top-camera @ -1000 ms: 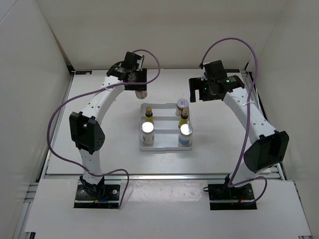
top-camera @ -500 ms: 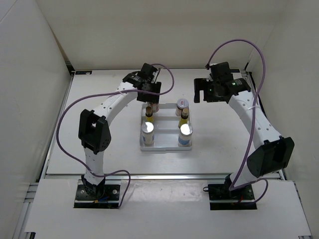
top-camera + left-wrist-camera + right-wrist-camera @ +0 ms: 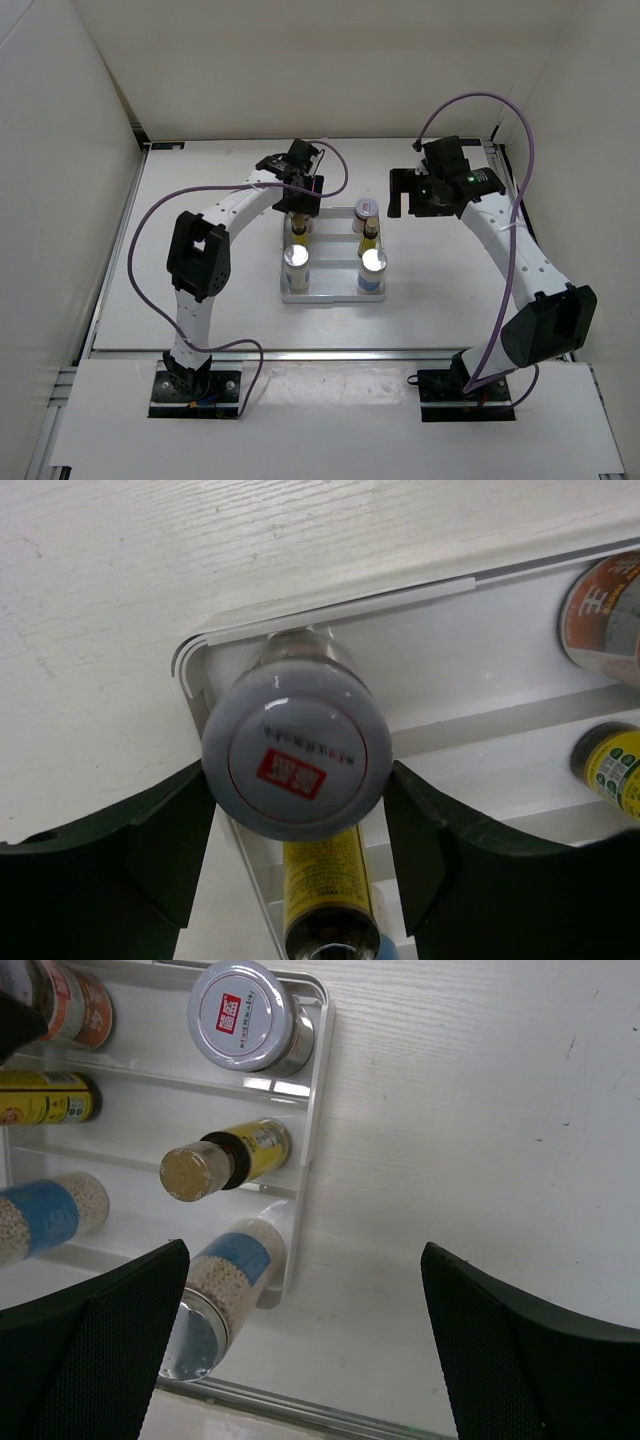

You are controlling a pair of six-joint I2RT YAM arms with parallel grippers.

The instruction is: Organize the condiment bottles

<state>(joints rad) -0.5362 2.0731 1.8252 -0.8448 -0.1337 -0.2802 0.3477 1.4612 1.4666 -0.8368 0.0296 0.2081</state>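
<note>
The jar (image 3: 296,742) stands in the corner of the tray (image 3: 330,602), between the fingers of the left gripper (image 3: 297,778). These are set close against both sides of its lid, but it cannot be told whether the jar is gripped or let go. If the gripper is lifted while a finger rubs the lid, the jar can be tipped onto the yellow bottle (image 3: 325,880) between the fingers, toward the palm. The right gripper (image 3: 303,1250) is held wide open and empty, high over the table to the right of the tray.
</note>
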